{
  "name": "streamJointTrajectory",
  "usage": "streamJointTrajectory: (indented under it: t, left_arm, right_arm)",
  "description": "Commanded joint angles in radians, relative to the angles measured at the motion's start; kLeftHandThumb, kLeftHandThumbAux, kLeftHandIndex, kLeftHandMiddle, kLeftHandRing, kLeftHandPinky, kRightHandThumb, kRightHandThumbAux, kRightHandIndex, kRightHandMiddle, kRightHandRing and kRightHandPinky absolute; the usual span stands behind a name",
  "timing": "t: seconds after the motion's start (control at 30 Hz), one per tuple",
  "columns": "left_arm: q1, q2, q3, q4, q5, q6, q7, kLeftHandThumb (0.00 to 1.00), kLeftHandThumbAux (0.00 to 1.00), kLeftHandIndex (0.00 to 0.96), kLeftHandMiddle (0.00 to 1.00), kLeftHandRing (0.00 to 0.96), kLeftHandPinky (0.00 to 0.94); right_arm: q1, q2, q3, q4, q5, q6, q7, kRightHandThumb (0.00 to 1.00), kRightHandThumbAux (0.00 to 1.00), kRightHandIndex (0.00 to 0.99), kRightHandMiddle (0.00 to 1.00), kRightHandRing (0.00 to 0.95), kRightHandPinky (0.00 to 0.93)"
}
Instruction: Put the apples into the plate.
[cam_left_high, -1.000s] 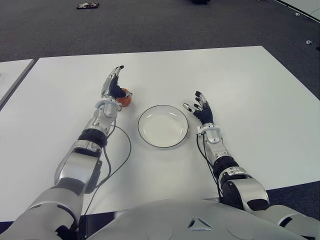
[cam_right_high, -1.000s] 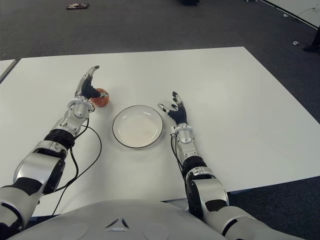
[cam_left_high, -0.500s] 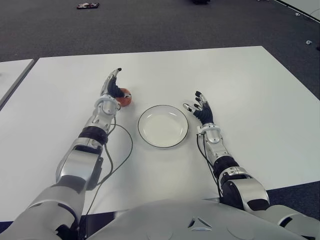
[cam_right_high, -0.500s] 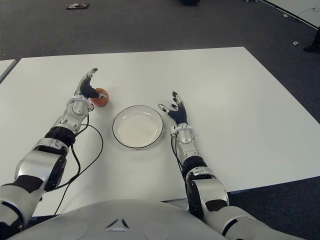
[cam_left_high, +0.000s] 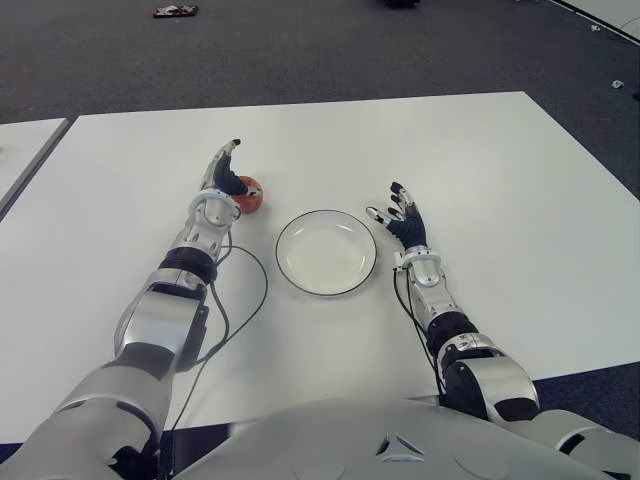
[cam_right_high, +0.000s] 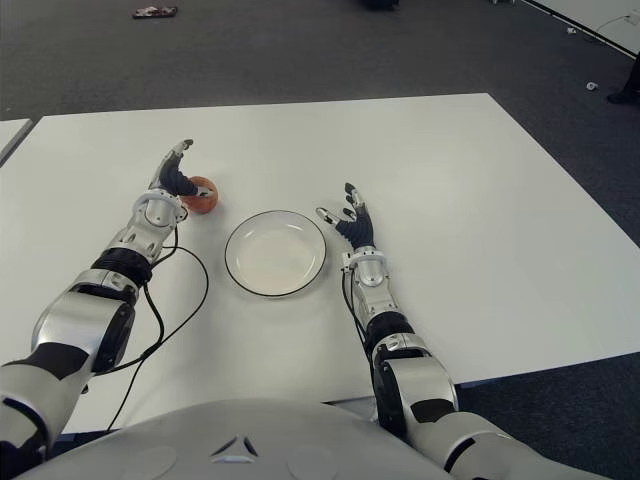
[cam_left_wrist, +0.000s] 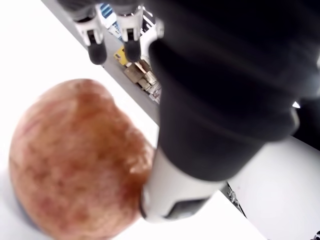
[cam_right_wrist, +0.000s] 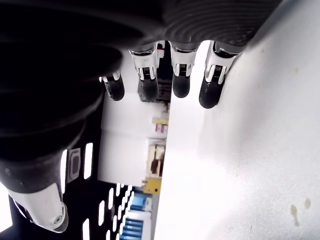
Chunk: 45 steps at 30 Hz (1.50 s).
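While left hand (cam_left_high: 222, 178) touches apple (cam_left_high: 249, 194), plate (cam_left_high: 326, 252) sits near.

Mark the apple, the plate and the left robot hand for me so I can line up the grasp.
apple (cam_left_high: 251, 195), left eye view, on its exposed red side.
plate (cam_left_high: 326, 253), left eye view, on the bare white middle.
left robot hand (cam_left_high: 224, 178), left eye view, on the dark palm beside the apple.

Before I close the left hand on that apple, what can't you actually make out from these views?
- Apple: its left part is hidden behind the left hand in both eye views.
- Grip: in the left wrist view the thumb meets the apple; the other fingers sit apart, far side hidden.
- Only one apple shows.
- Right hand, open beside the plate: table contact unclear.
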Motion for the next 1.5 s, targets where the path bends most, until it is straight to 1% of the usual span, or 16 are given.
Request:
streamJointTrajectory:
  t: [0.03,0.17,0.43,0.67,0.83,1.23,1.5]
  left_arm:
    - [-0.016,-0.001,-0.005,0.028,0.002,0.019,-0.022,0.0,0.36,0.0,0.0,0.0,0.0]
    - [-0.019,0.002,-0.014,0.042,0.013,0.016,-0.014,0.0,0.37,0.0,0.0,0.0,0.0]
    - [-0.022,0.009,-0.031,0.04,0.038,0.034,0.001,0.0,0.388,0.0,0.0,0.0,0.0]
    - [-0.024,0.005,-0.04,0.03,0.045,0.068,0.01,0.0,0.375,0.0,0.0,0.0,0.0]
    - [-0.025,-0.005,-0.048,0.041,0.048,0.077,0.018,0.0,0.362,0.0,0.0,0.0,0.0]
    - [-0.029,-0.018,-0.074,0.136,0.07,0.041,0.038,0.0,0.337,0.0,0.0,0.0,0.0]
    - [-0.023,-0.028,-0.116,0.178,0.106,0.034,0.047,0.0,0.314,0.0,0.0,0.0,0.0]
  right_arm:
    - [0.038,0.01,0.01,0.044,0.001,0.061,0.012,0.15,0.686,0.0,0.0,0.006,0.045]
    - [0.037,0.011,0.009,0.044,0.003,0.06,0.014,0.15,0.685,0.0,0.0,0.007,0.048]
    - [0.038,0.012,0.008,0.044,0.005,0.059,0.016,0.153,0.68,0.0,0.0,0.007,0.051]
    - [0.038,0.012,0.008,0.042,0.006,0.057,0.019,0.159,0.675,0.0,0.0,0.009,0.049]
    - [0.039,0.012,0.009,0.04,0.005,0.055,0.018,0.16,0.673,0.0,0.0,0.008,0.046]
    - [0.045,0.015,0.01,0.03,0.003,0.059,0.012,0.158,0.681,0.0,0.0,0.008,0.048]
    - [0.05,0.016,0.014,0.021,-0.002,0.063,0.006,0.158,0.675,0.0,0.0,0.005,0.042]
